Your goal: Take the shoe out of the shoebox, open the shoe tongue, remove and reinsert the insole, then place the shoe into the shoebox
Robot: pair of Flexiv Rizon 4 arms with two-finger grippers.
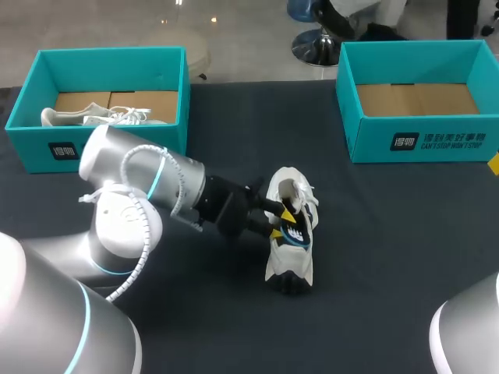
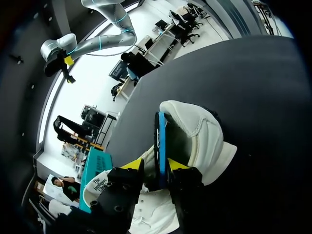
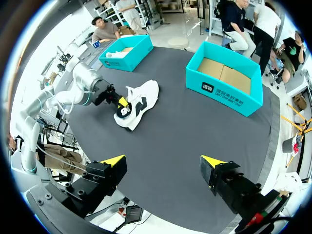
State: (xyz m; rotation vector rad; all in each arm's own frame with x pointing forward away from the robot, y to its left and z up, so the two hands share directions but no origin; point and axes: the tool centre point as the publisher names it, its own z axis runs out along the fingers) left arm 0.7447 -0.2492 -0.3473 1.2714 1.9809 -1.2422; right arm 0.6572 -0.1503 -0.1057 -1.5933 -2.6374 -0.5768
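While one white shoe (image 1: 290, 234) lies mid-tabletop (image 1: 390, 257), L tool (image 1: 279, 220) is open around its blue insole (image 2: 161, 141); R tool (image 3: 163, 161) gapes wide, well apart. 2 teal shoeboxes w/ black print: left box (image 1: 31, 148) holds 2nd shoe (image 1: 93, 117), right box (image 1: 374, 144) opposite.

Two shoeboxes (image 1: 117, 134) (image 1: 425, 142). Two shoes (image 1: 300, 243) (image 1: 93, 117). One insole (image 2: 161, 146). Two pincers (image 1: 282, 219) (image 3: 163, 165).
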